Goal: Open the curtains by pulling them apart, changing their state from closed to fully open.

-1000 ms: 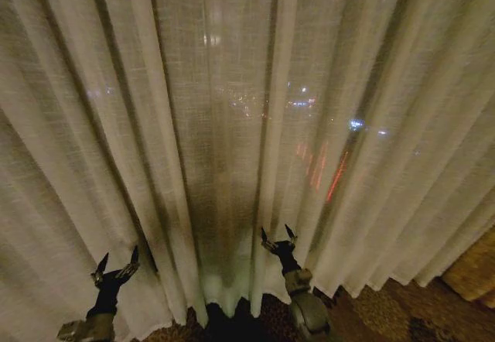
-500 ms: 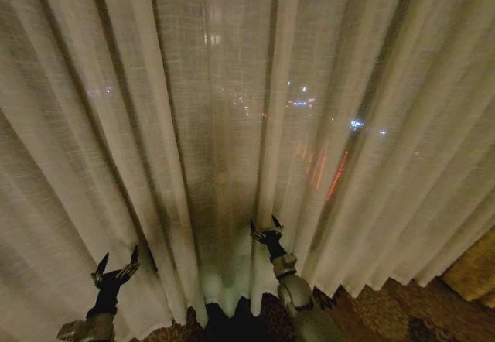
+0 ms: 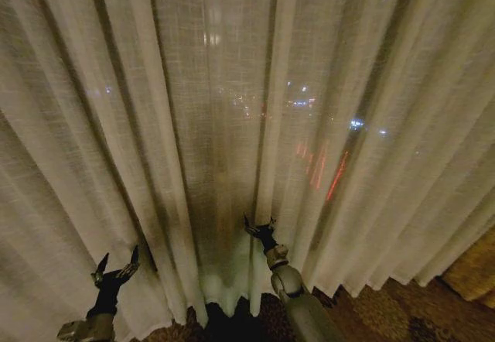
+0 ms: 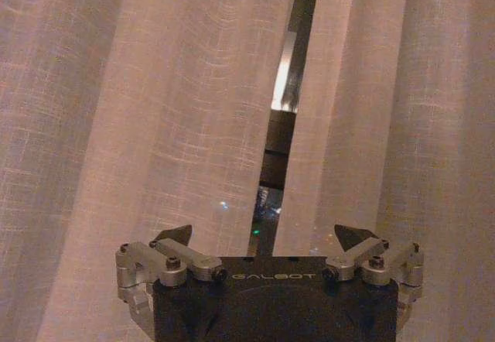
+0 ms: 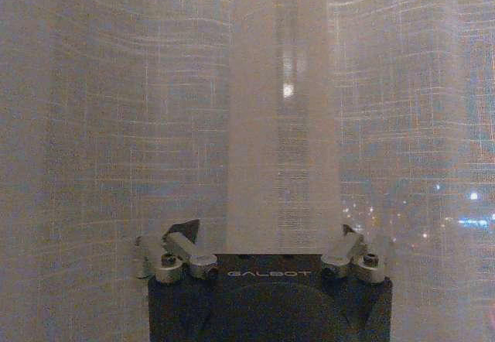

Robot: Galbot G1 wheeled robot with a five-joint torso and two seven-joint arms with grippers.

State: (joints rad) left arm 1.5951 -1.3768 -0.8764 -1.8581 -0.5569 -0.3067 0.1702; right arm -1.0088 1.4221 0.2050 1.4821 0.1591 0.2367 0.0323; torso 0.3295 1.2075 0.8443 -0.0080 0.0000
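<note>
The sheer cream curtains [image 3: 363,110] hang shut in soft pleats across the whole head view. My right gripper [image 3: 259,226] is open low at the centre, its fingertips right at a vertical fold of the fabric. In the right wrist view the right gripper [image 5: 267,232] points at a pleat of the curtain [image 5: 282,125], which stands between its spread jaws. My left gripper [image 3: 116,266] is open low on the left, just in front of the fabric. In the left wrist view the left gripper [image 4: 263,237] faces a narrow dark slit between two curtain edges [image 4: 162,110].
A thick golden-brown drape [image 3: 476,268] shows at the lower right. Patterned carpet [image 3: 387,315] lies under the curtain hems. City lights glow through the fabric from behind the window.
My right gripper has reached forward and a little to the left, up to the central fold of the curtain. The left arm has stayed put.
</note>
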